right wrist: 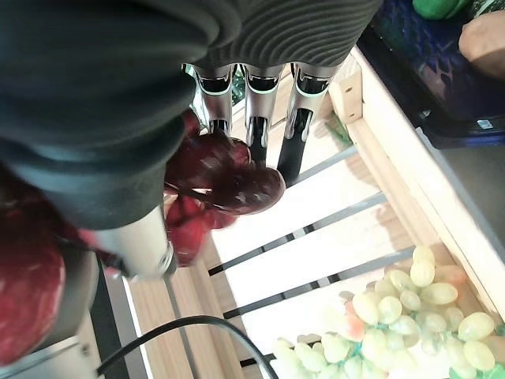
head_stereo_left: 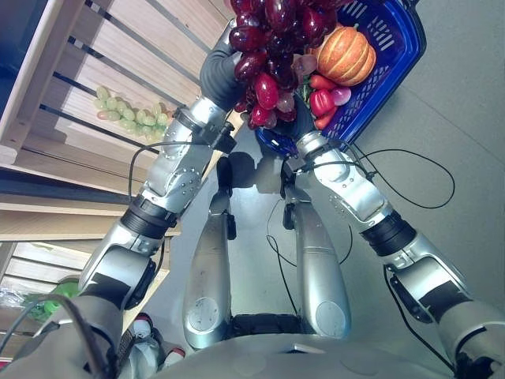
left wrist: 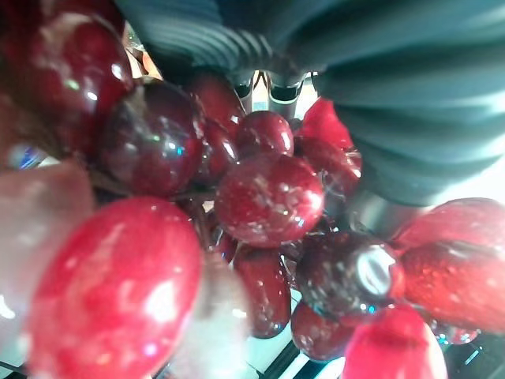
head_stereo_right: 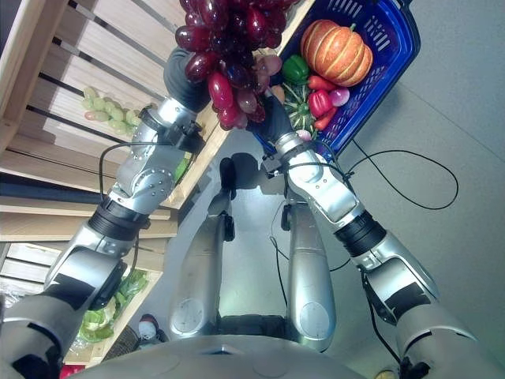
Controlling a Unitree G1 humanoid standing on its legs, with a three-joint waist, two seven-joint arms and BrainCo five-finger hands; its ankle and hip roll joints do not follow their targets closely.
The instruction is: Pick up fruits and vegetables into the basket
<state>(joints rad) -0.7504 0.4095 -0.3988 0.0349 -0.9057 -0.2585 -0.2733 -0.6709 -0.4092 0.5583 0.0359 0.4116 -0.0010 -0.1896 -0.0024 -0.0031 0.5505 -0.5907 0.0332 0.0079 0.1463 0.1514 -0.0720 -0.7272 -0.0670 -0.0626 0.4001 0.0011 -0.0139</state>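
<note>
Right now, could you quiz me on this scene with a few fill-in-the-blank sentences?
1. The bunch of grapes held up between the two hands is dark ____.
2. The basket is ____ in colour.
3. The large orange thing in the basket is a ____.
4. The grapes lying on the wooden shelf are ____.

Missing words: red; blue; pumpkin; green

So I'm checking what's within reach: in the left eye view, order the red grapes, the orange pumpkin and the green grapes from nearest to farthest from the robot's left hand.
1. Red grapes: hanging right against the left hand.
2. Green grapes: on the wooden shelf, on the left.
3. Orange pumpkin: in the blue basket, on the right.
</note>
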